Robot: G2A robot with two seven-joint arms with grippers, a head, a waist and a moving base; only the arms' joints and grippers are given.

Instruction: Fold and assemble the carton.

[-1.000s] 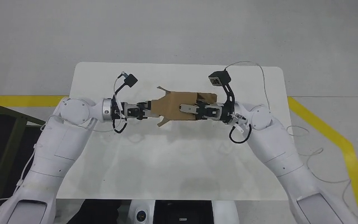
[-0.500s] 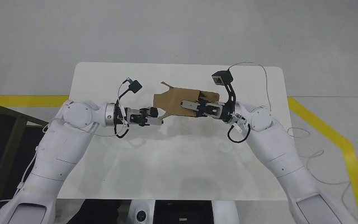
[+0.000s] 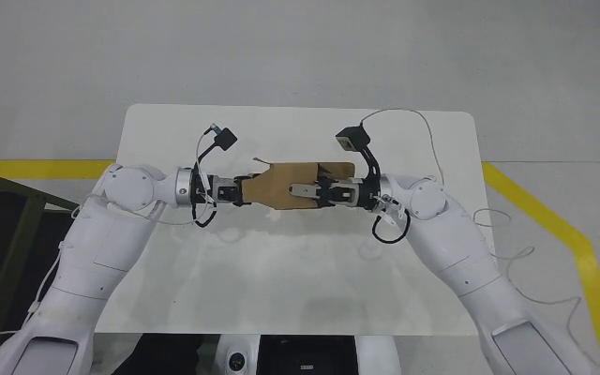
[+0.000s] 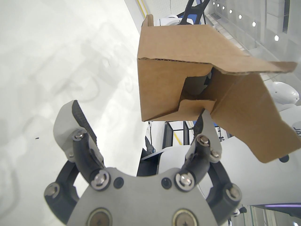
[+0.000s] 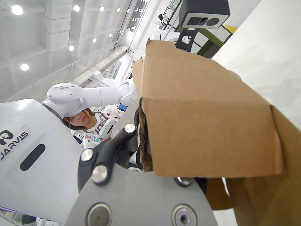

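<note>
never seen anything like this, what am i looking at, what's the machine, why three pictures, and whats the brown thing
This is a white robot with two arms, working over a white table. The top picture looks down from a camera mounted above the arms. The other two come from small cameras on each wrist, so each one looks along that arm's hand at whatever is in front of it.

The brown thing is a cardboard carton. It is only partly folded, and the flaps at the end facing the left arm are not closed yet. The right hand grips the carton by one wall, with one finger lying across its top. The left hand is open at the carton's other end, and one of its fingers is close to a flap.
</note>
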